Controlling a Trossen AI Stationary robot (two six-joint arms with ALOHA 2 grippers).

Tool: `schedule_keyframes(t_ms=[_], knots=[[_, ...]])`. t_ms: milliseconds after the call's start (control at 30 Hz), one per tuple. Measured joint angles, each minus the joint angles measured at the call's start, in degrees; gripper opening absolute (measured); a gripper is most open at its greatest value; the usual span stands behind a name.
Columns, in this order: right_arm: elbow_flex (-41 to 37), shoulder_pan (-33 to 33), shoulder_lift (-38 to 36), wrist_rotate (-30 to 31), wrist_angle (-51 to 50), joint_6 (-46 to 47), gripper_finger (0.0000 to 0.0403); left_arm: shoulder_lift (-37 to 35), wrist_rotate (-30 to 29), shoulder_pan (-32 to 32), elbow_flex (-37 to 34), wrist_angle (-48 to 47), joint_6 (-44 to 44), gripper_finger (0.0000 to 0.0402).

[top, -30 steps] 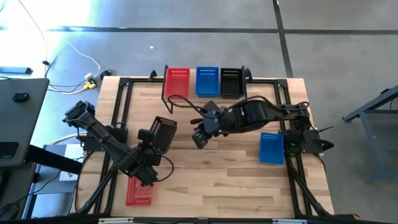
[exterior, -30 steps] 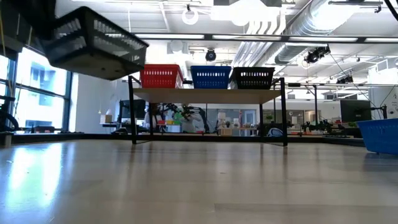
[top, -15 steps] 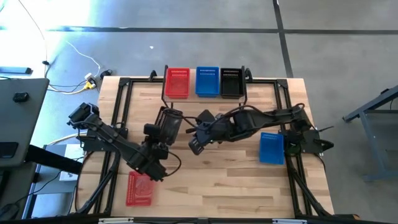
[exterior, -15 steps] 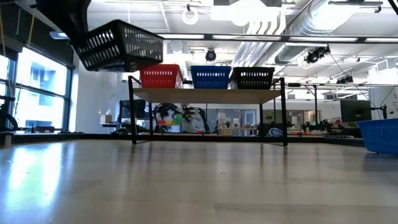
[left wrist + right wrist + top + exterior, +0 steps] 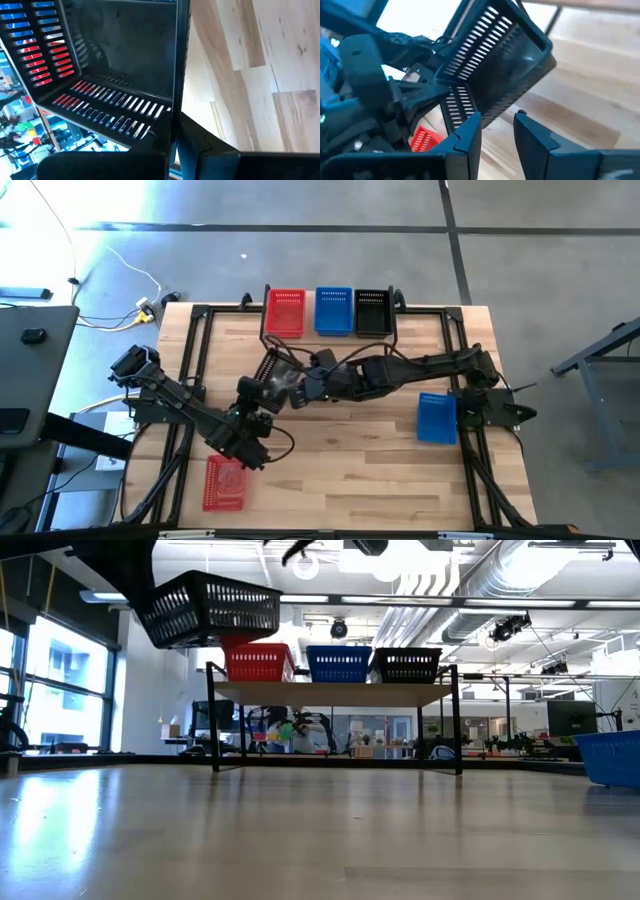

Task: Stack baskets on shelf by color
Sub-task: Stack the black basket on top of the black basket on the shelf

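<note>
Black basket is hanging mid-bench, pinched by the left tool; the right tool, fingers parted, is nearing it from three o'clock, seemingly for a handover toward the shelf at twelve

The black basket held in the left gripper looked like hard plastic, its slotted walls faintly glossy. The gripper fingers of the right arm, just beside that basket, were matt dark plastic with smooth faces. Below both, the tabletop was pale wood in glued planks, smooth with a soft sheen in the low view. The shelf beyond had a light wooden top on thin black metal legs.
</note>
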Motion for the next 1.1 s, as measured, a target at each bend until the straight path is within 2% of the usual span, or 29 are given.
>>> schedule_keyframes(t_ms=[200, 567, 800, 1100], knots=[[-2.6, -0.8, 0.0, -0.9, 0.1, 11.3, 0.0099, 0.0, 1.1, 0.0, 0.0, 0.0, 3.7, 0.0003], [-2.9, -2.6, 0.0, -2.5, 0.4, 25.1, 0.0099, 0.0, 1.4, 0.0, 0.0, 0.0, 8.9, 0.0003], [-2.9, -3.1, 0.3, -6.8, 0.6, 30.4, 0.0099, 0.0, 1.3, 0.0, 0.0, 0.0, 9.8, 0.0003], [-2.9, -3.6, 2.6, -7.9, 4.2, 32.5, 0.0099, -0.1, 0.2, 0.0, 0.0, 0.0, 10.3, 0.0003]])
